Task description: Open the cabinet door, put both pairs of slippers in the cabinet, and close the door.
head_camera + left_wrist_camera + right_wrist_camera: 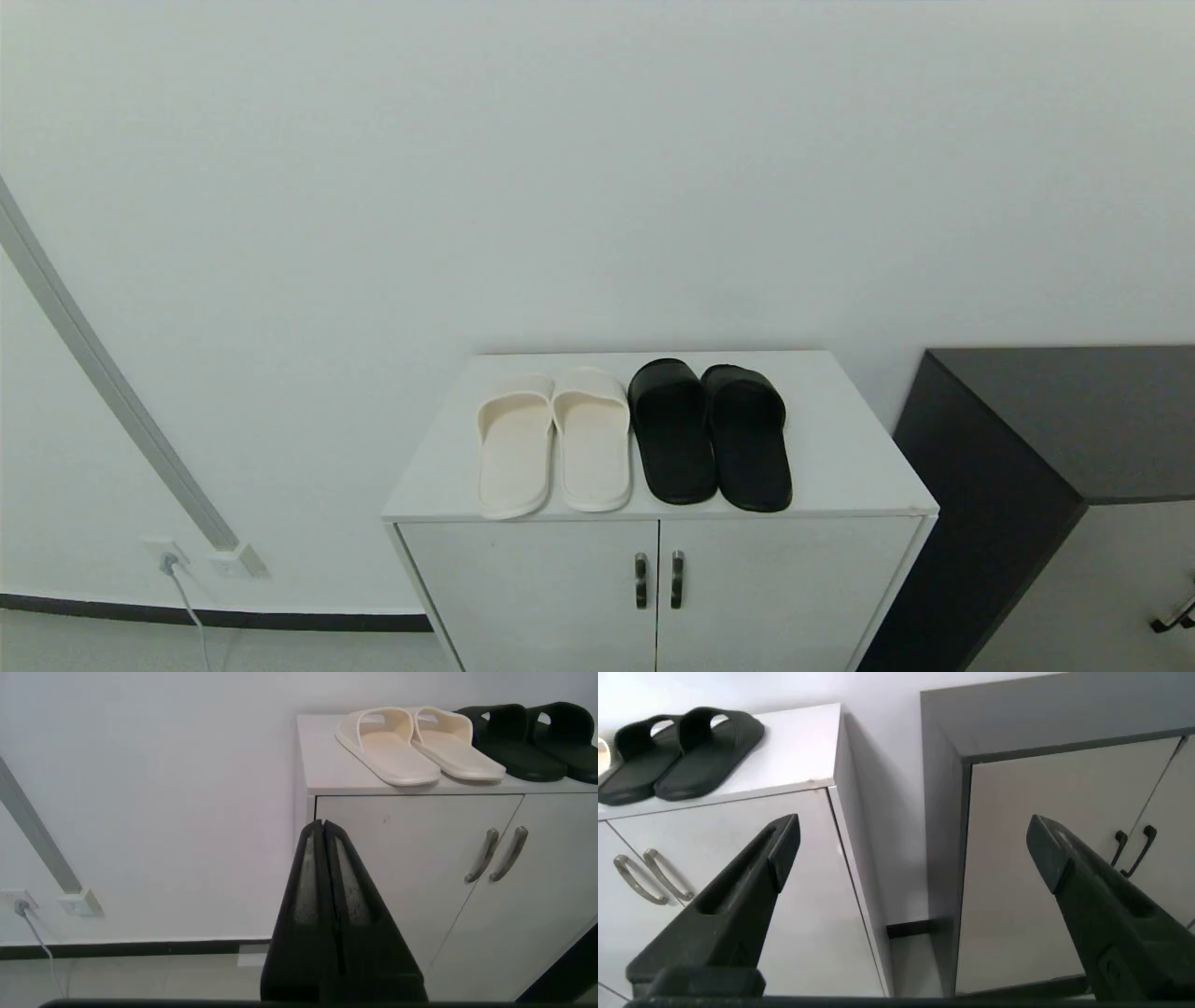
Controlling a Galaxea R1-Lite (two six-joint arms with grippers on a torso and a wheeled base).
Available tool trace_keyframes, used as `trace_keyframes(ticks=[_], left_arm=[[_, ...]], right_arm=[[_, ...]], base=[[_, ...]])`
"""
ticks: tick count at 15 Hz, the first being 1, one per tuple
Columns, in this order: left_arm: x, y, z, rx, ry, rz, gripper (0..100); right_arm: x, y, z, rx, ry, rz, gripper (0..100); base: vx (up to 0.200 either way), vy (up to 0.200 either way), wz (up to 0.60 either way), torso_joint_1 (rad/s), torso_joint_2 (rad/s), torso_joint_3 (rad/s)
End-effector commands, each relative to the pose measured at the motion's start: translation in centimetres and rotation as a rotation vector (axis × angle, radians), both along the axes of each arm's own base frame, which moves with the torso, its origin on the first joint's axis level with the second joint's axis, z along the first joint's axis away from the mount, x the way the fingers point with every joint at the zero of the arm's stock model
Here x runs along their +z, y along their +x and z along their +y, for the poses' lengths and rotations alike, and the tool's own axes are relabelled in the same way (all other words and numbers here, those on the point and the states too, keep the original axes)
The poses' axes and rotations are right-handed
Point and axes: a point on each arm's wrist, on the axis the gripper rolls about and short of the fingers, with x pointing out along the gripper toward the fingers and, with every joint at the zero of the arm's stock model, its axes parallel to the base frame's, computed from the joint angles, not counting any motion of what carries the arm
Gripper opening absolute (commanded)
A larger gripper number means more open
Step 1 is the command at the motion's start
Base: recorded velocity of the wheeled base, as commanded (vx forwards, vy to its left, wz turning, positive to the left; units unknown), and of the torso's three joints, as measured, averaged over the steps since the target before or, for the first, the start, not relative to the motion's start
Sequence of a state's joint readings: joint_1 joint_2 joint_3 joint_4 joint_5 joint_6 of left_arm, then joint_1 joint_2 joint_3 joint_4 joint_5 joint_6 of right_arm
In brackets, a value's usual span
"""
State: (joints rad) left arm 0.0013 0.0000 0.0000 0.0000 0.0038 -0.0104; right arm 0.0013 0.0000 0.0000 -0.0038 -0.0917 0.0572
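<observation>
A white cabinet (840, 467) stands against the wall, both doors shut, with two metal handles (658, 579) at the centre seam. On its top lie a pair of white slippers (553, 439) to the left and a pair of black slippers (709, 434) to the right, side by side. My left gripper (323, 826) is shut with nothing in it, low and off the cabinet's left front corner. My right gripper (913, 840) is open wide and holds nothing, off the cabinet's right side; the black slippers (682, 749) and the handles (645, 875) show there too.
A dark grey cabinet (1055, 439) with light doors (1046, 859) stands close to the right of the white one. A wall socket with a plugged cable (173, 565) sits low on the left wall, beside a slanted grey conduit (103, 373).
</observation>
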Motion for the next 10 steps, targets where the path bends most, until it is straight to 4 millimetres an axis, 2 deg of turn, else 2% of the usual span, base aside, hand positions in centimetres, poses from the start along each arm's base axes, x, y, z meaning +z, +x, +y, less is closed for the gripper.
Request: trace_keyframes(ticks=[1, 4, 5, 6, 7, 10], left_arm=[[0.0, 0.0, 0.0, 0.001, 0.0, 0.002, 0], [0.0, 0.0, 0.0, 0.001, 0.0, 0.002, 0], [0.0, 0.0, 0.0, 0.001, 0.0, 0.002, 0], [0.0, 0.0, 0.0, 0.001, -0.002, 0.002, 0], [0.0, 0.0, 0.0, 0.003, -0.002, 0.0, 0], [0.0, 0.0, 0.0, 0.003, -0.002, 0.0, 0]], right_arm=[[0.0, 0.0, 0.0, 0.0, -0.004, 0.003, 100], [0.3, -0.1, 0.0, -0.005, -0.008, -0.015, 100], [1.9, -0.4, 0.0, -0.004, 0.007, -0.07, 100], [7.3, -0.4, 0.0, 0.009, 0.083, -0.106, 100], [7.7, 1.1, 0.0, 0.017, 0.059, -0.009, 100], [6.6, 4.4, 0.3, 0.124, 0.02, 0.175, 100]], base=[[0.0, 0.0, 0.0, 0.0, 0.0, 0.0], [0.0, 0.0, 0.0, 0.0, 0.0, 0.0], [0.0, 0.0, 0.0, 0.0, 0.0, 0.0], [0.0, 0.0, 0.0, 0.0, 0.0, 0.0], [0.0, 0.0, 0.0, 0.0, 0.0, 0.0], [0.0, 0.0, 0.0, 0.0, 0.0, 0.0]])
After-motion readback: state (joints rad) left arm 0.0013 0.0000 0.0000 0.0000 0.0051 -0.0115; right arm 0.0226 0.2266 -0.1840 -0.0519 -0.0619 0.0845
